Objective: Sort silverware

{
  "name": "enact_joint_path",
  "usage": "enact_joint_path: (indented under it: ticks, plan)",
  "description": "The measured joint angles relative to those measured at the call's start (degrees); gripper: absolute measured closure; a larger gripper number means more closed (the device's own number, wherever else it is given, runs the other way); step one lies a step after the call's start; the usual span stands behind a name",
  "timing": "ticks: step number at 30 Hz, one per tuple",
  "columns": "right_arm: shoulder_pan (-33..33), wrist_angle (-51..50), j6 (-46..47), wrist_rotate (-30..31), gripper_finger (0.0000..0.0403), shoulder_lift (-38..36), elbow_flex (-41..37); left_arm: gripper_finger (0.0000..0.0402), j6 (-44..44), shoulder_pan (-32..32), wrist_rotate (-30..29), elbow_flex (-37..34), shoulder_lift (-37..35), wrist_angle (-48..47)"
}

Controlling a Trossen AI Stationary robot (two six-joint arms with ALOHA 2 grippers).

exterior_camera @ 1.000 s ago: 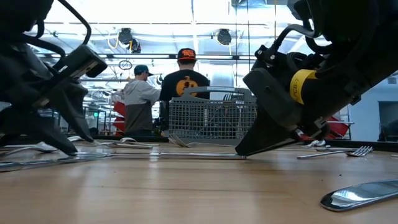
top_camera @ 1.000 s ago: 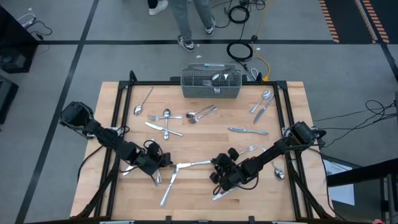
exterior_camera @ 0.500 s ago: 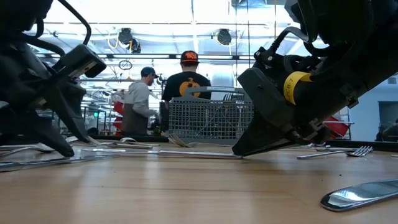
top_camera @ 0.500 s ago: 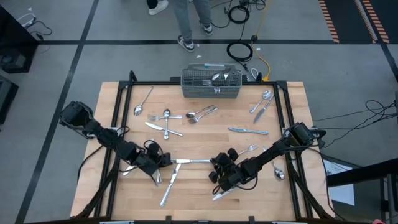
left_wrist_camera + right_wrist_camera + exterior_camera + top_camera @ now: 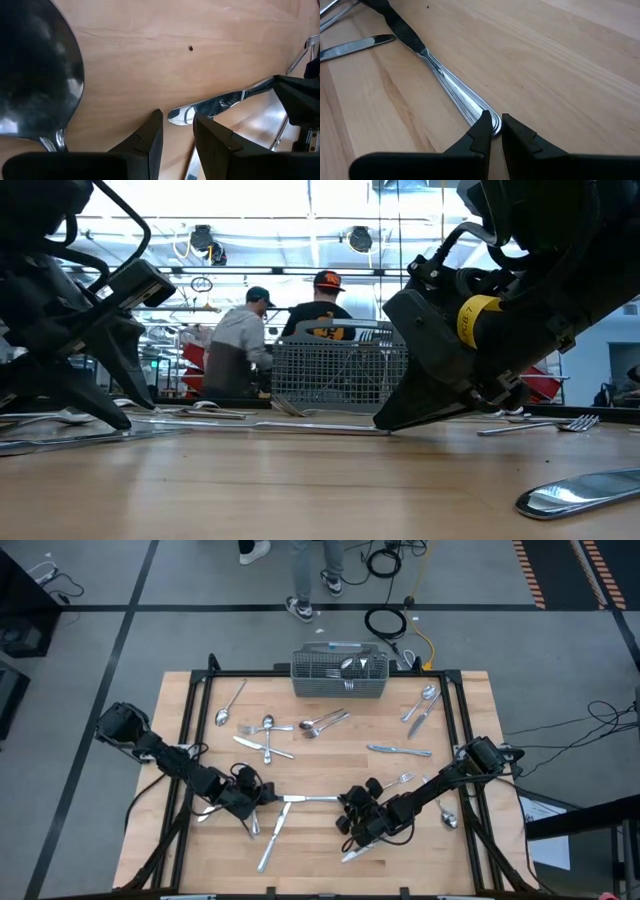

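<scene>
The wooden table (image 5: 330, 755) carries scattered silverware: a spoon (image 5: 230, 704) and crossed pieces (image 5: 266, 736) toward the far left, a cluster of forks and spoons (image 5: 325, 723) just in front of the basket (image 5: 339, 675), two pieces (image 5: 423, 705) at the far right, and a lone knife (image 5: 398, 750) right of centre. The wire basket stands at the far edge and already holds a few pieces, upright or leaning; which kinds I cannot tell. Two people stand beyond the table in the low view.

Between the two arms, near the front, a table knife (image 5: 310, 800) lies flat, its long axis running left to right, handle end toward the right arm. The right gripper (image 5: 493, 131) is low on the table, its fingers nearly together and pinching the rounded end of that handle. The left gripper (image 5: 176, 135) sits at the knife's other end, fingers narrowly apart with the blade tip between them, not clearly clamped. A large spoon bowl (image 5: 35, 80) lies just beside it, and another knife (image 5: 272, 840) lies aslant nearer the front edge.
</scene>
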Motion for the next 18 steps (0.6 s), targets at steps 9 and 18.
enact_joint_path:
  ticks: [9, 18]
  plan:
    - [0.0, 0.2, -0.4, -0.2, 0.0369, 0.0, 0.0, 0.0285, 0.0, 0.1, -0.7, 0.0, 4.2, 3.8]
    - [0.0, 0.5, -2.0, -0.2, 0.0369, 0.0, 0.0, 0.0285, 0.0, 0.4, -1.0, 0.0, 4.8, 4.0]
